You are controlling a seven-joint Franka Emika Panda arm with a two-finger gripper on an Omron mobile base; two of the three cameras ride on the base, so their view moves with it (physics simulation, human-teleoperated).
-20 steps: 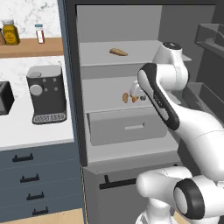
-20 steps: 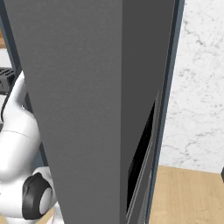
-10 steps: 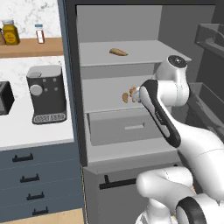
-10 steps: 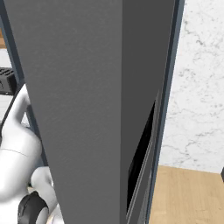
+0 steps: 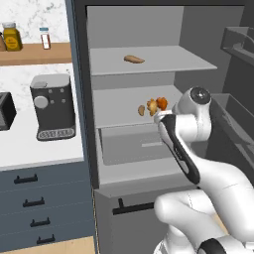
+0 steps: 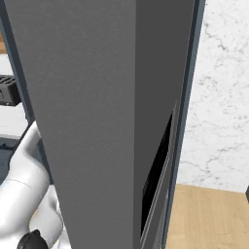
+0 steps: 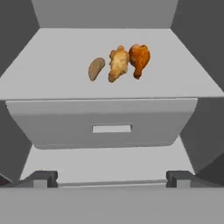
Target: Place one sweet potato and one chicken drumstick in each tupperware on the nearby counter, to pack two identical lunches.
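Plainly glossy orange-brown chicken drumstick [image 7: 139, 59]

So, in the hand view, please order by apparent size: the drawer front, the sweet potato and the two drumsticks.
1. Drawer front, largest by far.
2. The two drumsticks, paler one and darker orange one: too alike to rank.
3. Sweet potato, smallest.

White rounded arm [image 5: 198, 173], dark joints, black stripe

Occlusions: fridge door [image 6: 97, 121] blocks the fridge interior in the right base view; white arm [image 5: 183, 144] covers the right end of the food cluster [image 5: 154, 106] on the middle shelf [image 5: 119, 106]; toaster [image 5: 5, 111] cut by left edge.
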